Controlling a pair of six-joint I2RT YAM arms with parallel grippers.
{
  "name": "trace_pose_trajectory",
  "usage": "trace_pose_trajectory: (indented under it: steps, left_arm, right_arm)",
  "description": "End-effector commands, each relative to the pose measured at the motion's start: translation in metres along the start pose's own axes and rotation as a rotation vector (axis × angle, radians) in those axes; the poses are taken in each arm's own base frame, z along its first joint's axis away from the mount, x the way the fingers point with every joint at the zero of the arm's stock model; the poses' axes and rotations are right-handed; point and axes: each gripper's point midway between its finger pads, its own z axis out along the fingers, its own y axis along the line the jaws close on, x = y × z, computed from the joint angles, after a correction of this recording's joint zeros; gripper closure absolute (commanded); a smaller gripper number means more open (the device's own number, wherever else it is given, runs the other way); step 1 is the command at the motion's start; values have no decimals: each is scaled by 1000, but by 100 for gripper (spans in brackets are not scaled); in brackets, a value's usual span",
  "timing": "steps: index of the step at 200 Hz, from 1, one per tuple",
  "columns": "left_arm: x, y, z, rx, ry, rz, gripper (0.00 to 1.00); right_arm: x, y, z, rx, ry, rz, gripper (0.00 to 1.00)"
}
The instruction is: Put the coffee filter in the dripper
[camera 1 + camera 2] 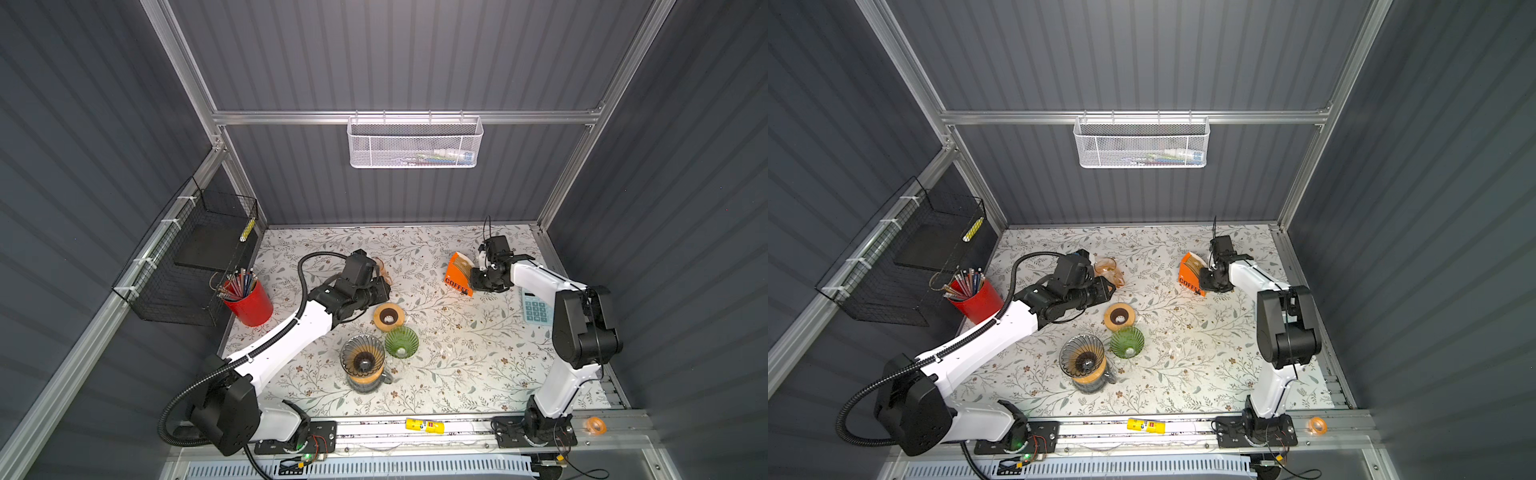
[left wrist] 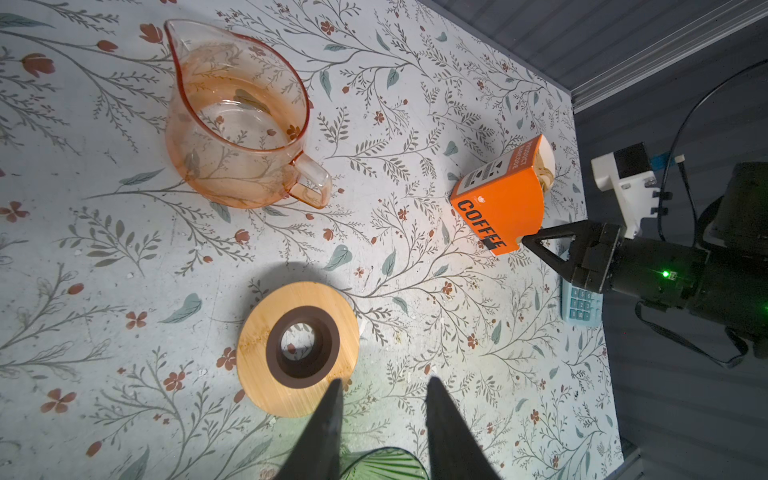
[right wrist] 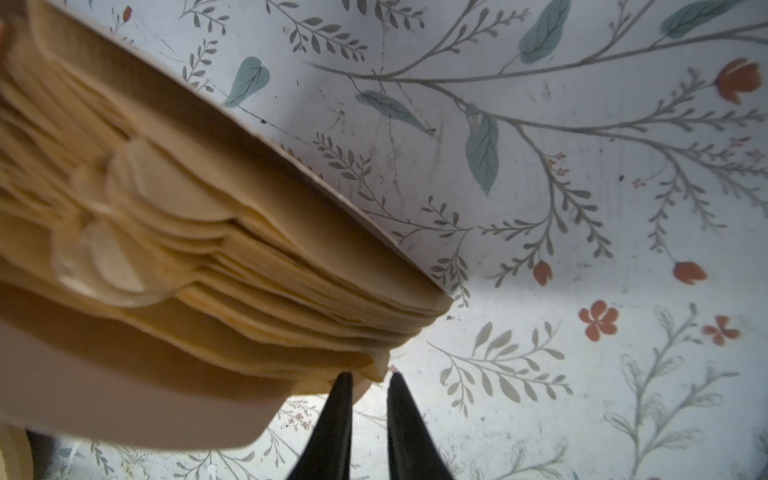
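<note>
Left gripper (image 2: 384, 380) hovers part open and empty above a wooden ring (image 2: 298, 348). Clear dripper (image 1: 362, 359) and green dripper (image 1: 401, 341) stand mid-table. Filters (image 3: 199, 232) sit in an orange box (image 1: 457, 276). Right gripper (image 3: 370, 375), barely open, straddles their corner.

A red cup (image 1: 251, 306) of pencils stands at the table's (image 1: 457, 374) left edge beside a black wire basket (image 1: 183, 266). A white mesh basket (image 1: 413, 143) hangs on the back wall (image 1: 291, 174). A yellow glue stick (image 1: 424, 424) and orange tape roll (image 1: 595, 426) lie on the front rail (image 1: 469, 427).
</note>
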Motion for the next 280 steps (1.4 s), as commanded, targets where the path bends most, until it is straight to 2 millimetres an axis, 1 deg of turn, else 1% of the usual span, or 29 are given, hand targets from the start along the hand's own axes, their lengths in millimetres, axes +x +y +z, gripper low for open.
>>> trace_pose_trajectory:
  steps: [1, 116, 159, 183, 210, 221, 280]
  left_arm:
    - [-6, -5, -1, 3, -8, 22, 65]
    - [-6, -5, -1, 2, -7, 23, 65]
    - [-6, -4, -1, 1, -5, 23, 65]
    - [-6, -4, -1, 0, -7, 23, 65]
    - [-6, -4, -2, -1, -7, 23, 65]
    - [-6, -4, -1, 0, -6, 23, 65]
    - [-6, -5, -2, 6, -7, 20, 65]
  right_arm:
    - [0, -2, 3, 4, 15, 0, 79]
    - [6, -4, 11, 14, 43, -1, 79]
    - [5, -4, 12, 13, 44, -2, 80]
    - [5, -3, 12, 11, 44, -2, 84]
    - [6, -1, 9, 6, 42, -5, 93]
    - [5, 0, 6, 5, 38, -8, 100]
    - [9, 4, -17, 2, 6, -13, 100]
